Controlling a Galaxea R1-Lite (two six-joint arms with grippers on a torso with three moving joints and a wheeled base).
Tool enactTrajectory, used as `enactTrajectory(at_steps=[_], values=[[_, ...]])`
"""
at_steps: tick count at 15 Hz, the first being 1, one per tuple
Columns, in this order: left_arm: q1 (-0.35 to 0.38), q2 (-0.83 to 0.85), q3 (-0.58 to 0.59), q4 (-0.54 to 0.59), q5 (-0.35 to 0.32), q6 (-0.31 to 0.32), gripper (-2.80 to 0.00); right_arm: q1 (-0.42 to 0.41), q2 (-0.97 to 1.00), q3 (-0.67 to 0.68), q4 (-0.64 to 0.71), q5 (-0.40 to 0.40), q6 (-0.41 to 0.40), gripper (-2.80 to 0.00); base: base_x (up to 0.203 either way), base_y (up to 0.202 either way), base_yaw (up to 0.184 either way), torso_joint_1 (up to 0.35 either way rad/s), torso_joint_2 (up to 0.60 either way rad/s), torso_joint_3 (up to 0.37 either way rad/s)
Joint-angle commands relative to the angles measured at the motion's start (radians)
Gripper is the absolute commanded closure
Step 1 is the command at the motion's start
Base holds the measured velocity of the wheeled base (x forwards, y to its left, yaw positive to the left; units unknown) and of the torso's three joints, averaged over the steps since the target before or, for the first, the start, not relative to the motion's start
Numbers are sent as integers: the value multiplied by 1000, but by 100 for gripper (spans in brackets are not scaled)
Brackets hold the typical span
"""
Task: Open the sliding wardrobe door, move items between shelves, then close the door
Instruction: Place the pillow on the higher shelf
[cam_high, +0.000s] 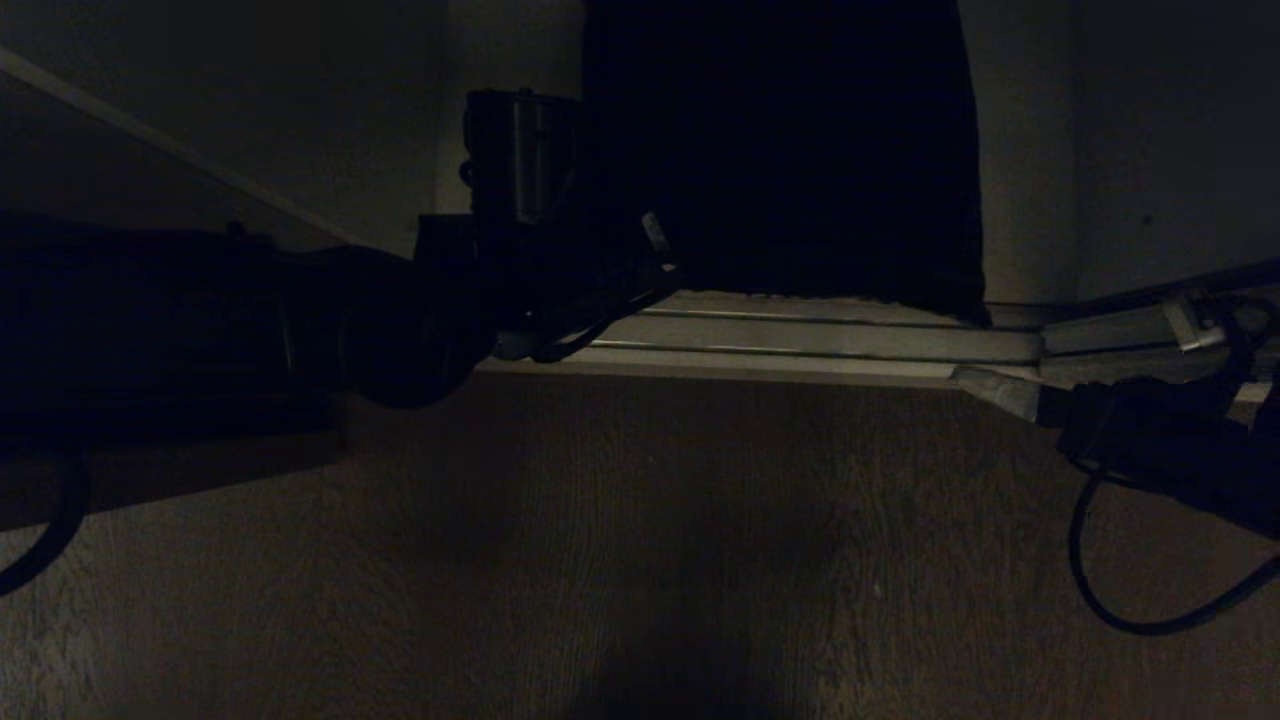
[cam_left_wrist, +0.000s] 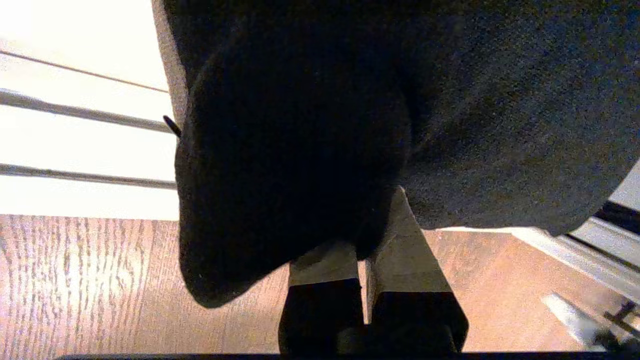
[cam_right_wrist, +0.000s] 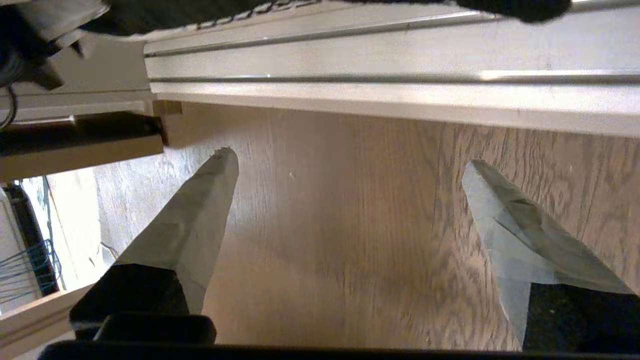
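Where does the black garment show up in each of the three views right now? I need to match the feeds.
Head view: the black garment fills the top middle, above the door track.
Left wrist view: it covers most of the picture, the left gripper shut on its lower fold.
Right wrist view: only a dark strip along the edge beyond the track.
Shared landmark: the pale grooved door track, with the wood-grain floor beside it.
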Motion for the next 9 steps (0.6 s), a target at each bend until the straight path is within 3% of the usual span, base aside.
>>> enactTrajectory(at_steps=[1,9], values=[[-8,-1,2,-1,0,-5,0,0,47,-28,-7,4,5,-280,0,0,0,0,0,0],[-11,-15,4,-1,-1,-9,0,-4,195,-128,-131,9,24,-280,0,0,0,0,0,0]])
